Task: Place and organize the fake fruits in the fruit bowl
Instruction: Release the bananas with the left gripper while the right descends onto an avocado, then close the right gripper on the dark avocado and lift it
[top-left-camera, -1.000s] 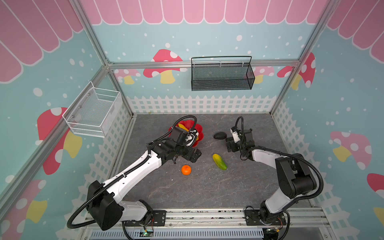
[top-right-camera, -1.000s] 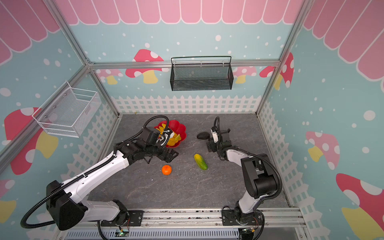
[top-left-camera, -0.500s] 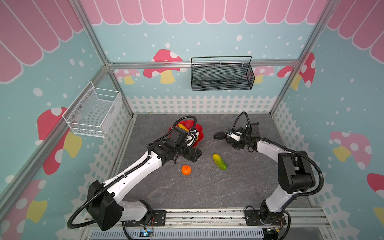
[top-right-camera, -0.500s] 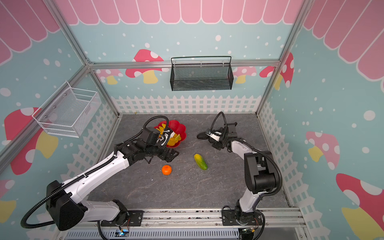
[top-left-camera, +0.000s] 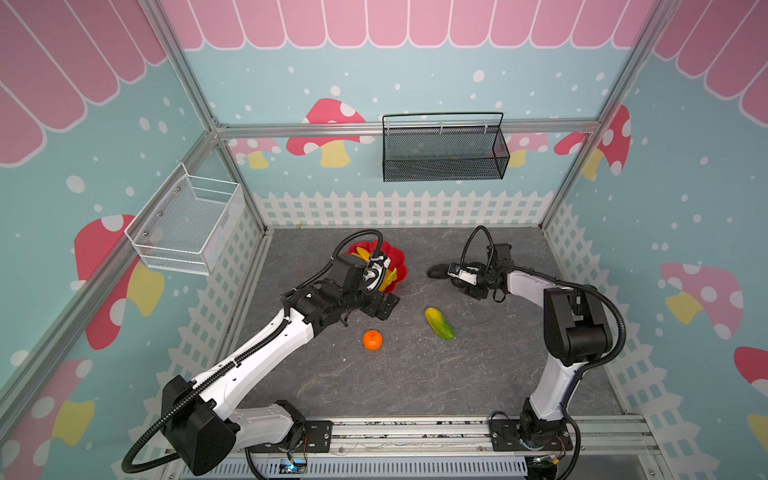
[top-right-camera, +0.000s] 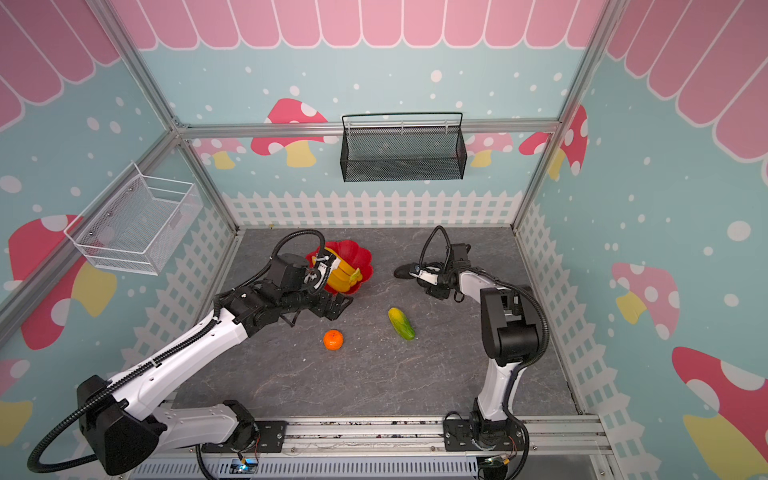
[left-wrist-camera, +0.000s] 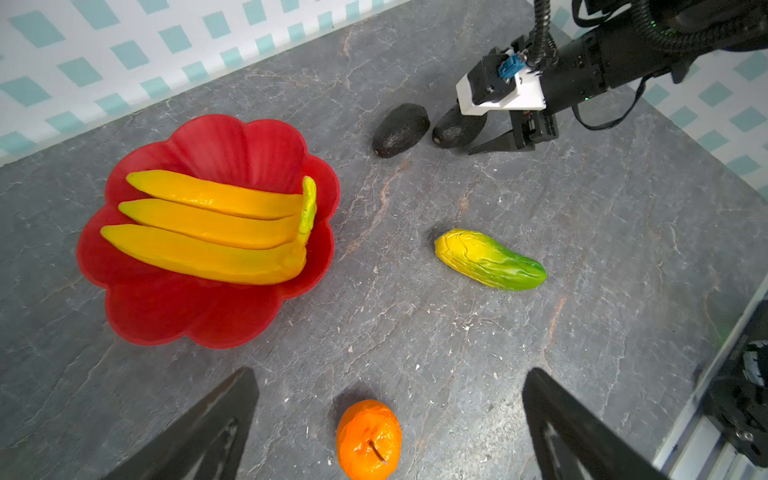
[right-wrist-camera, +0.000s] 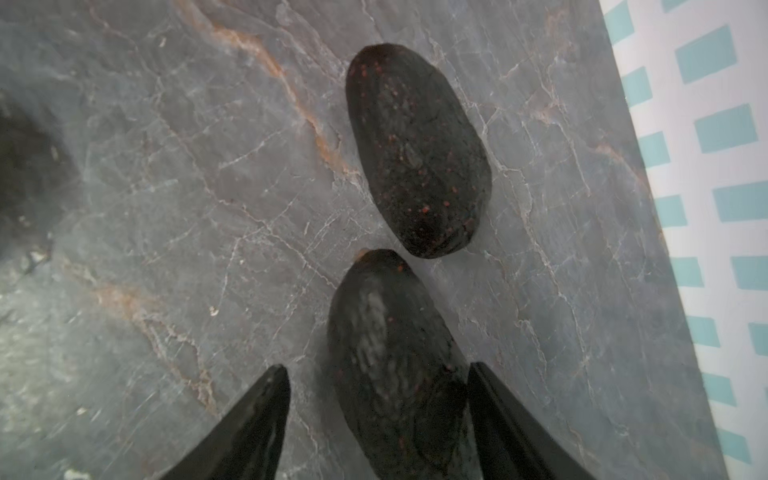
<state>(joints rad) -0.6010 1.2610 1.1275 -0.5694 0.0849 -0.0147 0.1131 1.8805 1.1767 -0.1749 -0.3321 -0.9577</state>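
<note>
The red flower-shaped fruit bowl (left-wrist-camera: 166, 316) holds the yellow banana bunch (left-wrist-camera: 208, 224) at the back left of the floor. Two black-brown avocados lie end to end right of it. My right gripper (right-wrist-camera: 378, 365) straddles the nearer avocado (right-wrist-camera: 395, 332): one finger touches it and a gap shows at the other. The farther avocado (right-wrist-camera: 415, 153) lies free. My left gripper (left-wrist-camera: 390, 370) hangs open above the small orange (left-wrist-camera: 368, 438), apart from it. The yellow-green fruit (left-wrist-camera: 490, 259) lies loose mid-floor.
A white wire basket (top-left-camera: 187, 224) hangs on the left wall and a black mesh basket (top-left-camera: 444, 153) on the back wall. White picket fencing lines the grey stone floor (top-left-camera: 415, 374). The arm bases sit on the front rail.
My right gripper has swung round and reached to the avocados, and its jaws have narrowed round the nearer one. The left arm has risen slightly, and the other fruits have not moved.
</note>
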